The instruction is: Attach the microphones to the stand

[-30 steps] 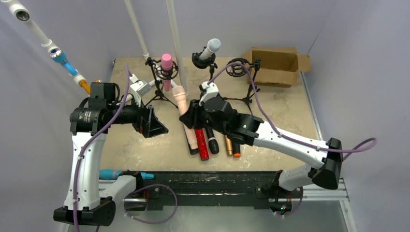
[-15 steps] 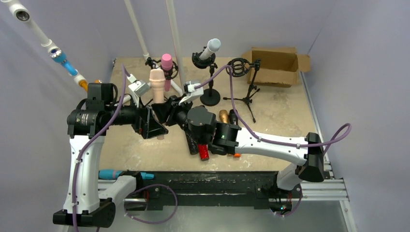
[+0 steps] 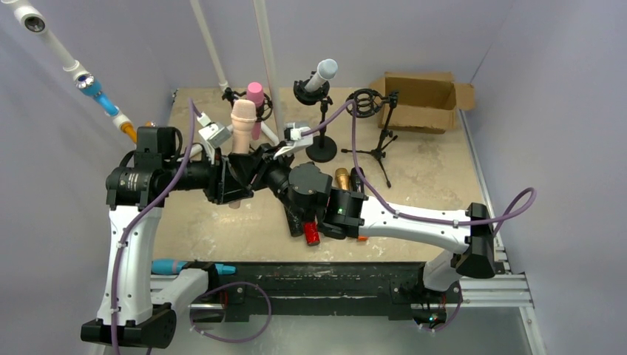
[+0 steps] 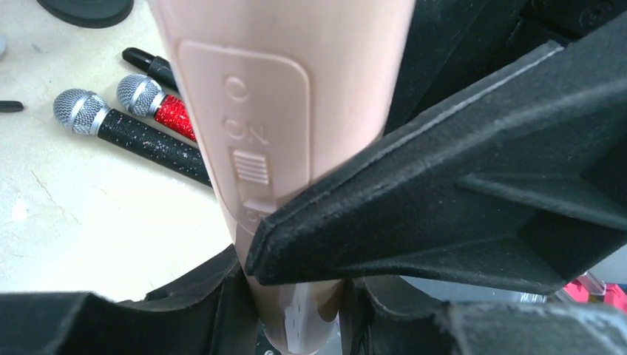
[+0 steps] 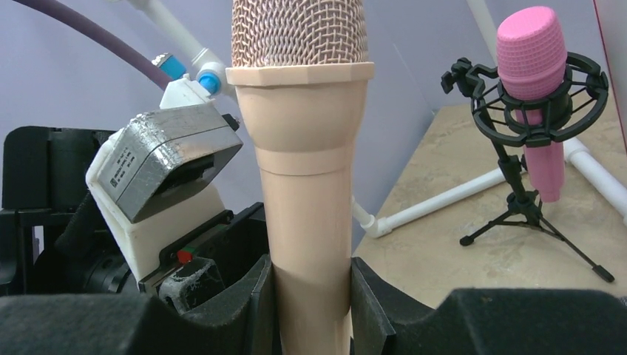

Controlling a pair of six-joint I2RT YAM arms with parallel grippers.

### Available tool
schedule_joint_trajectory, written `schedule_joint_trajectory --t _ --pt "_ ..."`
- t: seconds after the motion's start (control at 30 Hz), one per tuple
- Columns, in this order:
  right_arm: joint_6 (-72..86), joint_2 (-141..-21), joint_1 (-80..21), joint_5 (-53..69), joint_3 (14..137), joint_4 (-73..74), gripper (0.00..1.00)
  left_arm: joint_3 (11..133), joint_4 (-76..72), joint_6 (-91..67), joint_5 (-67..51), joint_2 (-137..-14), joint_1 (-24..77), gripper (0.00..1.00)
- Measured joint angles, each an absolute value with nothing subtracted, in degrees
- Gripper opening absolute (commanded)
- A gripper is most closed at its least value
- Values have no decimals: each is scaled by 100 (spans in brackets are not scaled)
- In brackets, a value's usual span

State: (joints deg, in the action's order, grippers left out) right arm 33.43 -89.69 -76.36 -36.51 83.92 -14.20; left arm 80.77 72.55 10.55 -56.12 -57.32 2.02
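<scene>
Peach microphone (image 5: 307,185) upright, near pink mic's stand (image 5: 517,188). Clamped on handle by right gripper (image 5: 310,292), apparently lower down by left gripper (image 3: 235,181) too. Verify left hold before opening right; keep vertical, clear of that stand.

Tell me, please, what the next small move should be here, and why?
Probably open the right gripper. Both it and the left gripper clamp the upright peach microphone, so one must let go before the other can carry it toward the empty shock-mount stand.
</scene>
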Motion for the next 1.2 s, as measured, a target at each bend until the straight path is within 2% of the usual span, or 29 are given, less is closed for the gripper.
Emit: schedule_joint_trajectory --t 0.1,0.23,0.47,0.57,0.7,0.83,1.0,1.03,1.1,1.13,1.2 --pt "3489 -8962 -7524 -3452 8484 -1179 22 8073 7249 1070 -5529 -5688 204 0" --pt "3881 -8917 -7166 -2641 8521 -797 31 8001 7214 1114 -5288 -5596 202 0" --pt "4348 -8919 -6556 -1153 8873 34 43 7970 7067 1404 -5050 -5590 202 0" --pt "4333 -9078 -6510 -961 9264 436 49 7970 7059 1487 -5011 -5555 185 0" --pt "4296 -9345 -6399 -963 9666 602 51 7957 7266 1649 -4960 -5494 189 0" --pt "4250 -9529 -6364 -996 9863 657 45 7918 7417 1778 -4934 -5481 191 0" --pt "4246 -9579 -6372 -1002 9891 672 11 7885 7450 1824 -4858 -5478 191 2" --pt "4239 -9574 -6372 -993 9891 676 6 7885 7437 1822 -4845 -5472 191 12" --pt "4222 -9574 -6361 -989 9918 727 0 7885 7424 1817 -4821 -5474 191 43" --pt "4206 -9574 -6353 -978 9957 794 0 7885 7408 1813 -4821 -5478 196 54" --pt "4027 -9574 -6281 -958 10079 1052 0 7885 7367 1793 -4777 -5483 202 85"
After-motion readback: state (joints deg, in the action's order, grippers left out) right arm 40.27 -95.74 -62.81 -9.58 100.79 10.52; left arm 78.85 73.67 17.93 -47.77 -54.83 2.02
